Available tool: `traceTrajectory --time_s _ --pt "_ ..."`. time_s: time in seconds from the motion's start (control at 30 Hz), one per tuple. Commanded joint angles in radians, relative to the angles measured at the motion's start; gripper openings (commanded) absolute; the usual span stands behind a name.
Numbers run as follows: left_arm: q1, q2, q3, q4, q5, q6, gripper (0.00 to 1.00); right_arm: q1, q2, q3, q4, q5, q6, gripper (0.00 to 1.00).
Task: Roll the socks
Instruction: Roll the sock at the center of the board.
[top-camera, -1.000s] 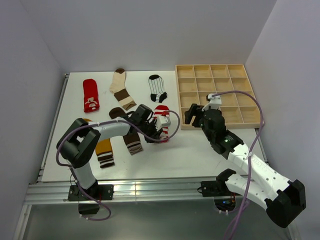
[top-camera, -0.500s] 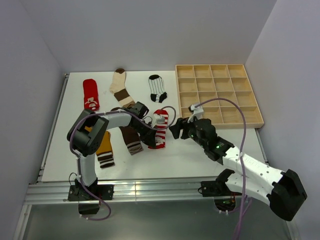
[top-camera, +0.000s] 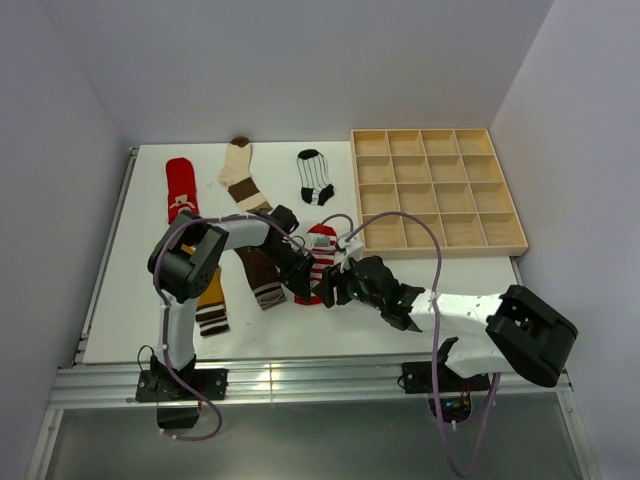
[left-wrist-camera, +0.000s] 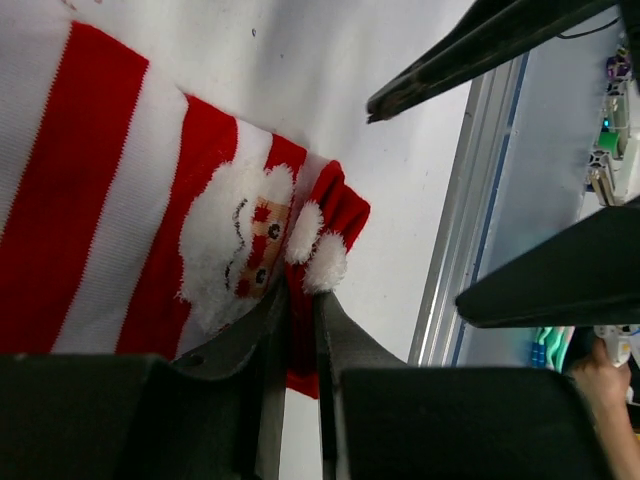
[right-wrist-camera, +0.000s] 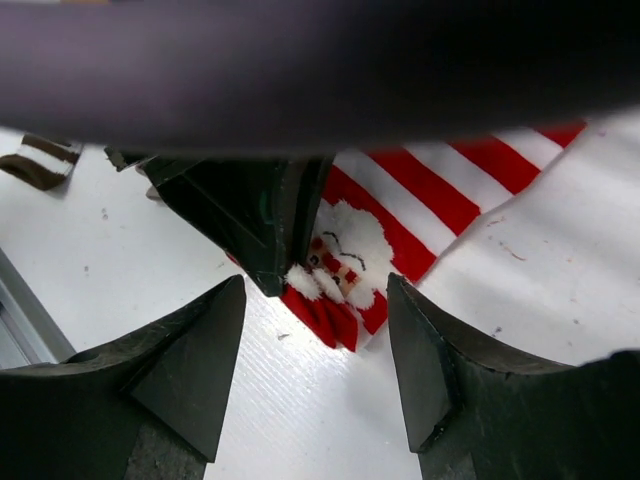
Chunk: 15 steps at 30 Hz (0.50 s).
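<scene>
My left claw (left-wrist-camera: 300, 300) is closed almost completely, its 2 fingers pinching the red toe tip of the red-white striped sock (left-wrist-camera: 100, 190), just below the Santa face (left-wrist-camera: 245, 240) knitted there. That sock lies flat in the middle of the desk (top-camera: 460, 272), toe toward me and cuff toward the far side. The dark brown sock (top-camera: 262, 275) is just beside it on my left, and the mustard sock (top-camera: 208, 300) is beyond that. My right claw (right-wrist-camera: 317, 290) hovers low over the same toe end, fingers spread wide with nothing between them, close to my left claw. I judge this to be the start of rolling the 1st of 6 socks. None looks rolled, and the red sock (top-camera: 181, 190), cream-and-brown sock (top-camera: 243, 175) and white sock with black stripes (top-camera: 315, 178) lie flat along the far side, left of the wooden compartment tray (top-camera: 440, 250). Next, I think, the toe must be lifted, folded over onto the foot and rolled toward the cuff. My right claw will likely need a corner of the toe so the roll stays straight and tight.
</scene>
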Motion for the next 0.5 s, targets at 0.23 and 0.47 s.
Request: traceTrajectory --time_s 0.23,0.47 --pt "0.011 0.041 0.046 -0.055 0.031 0.026 0.19 0.016 0.083 -0.054 0.211 -0.077 0.014 0.63" --pt "0.011 0.052 0.051 -0.055 0.026 0.014 0.19 0.018 0.114 -0.082 0.221 -0.090 0.017 0.59"
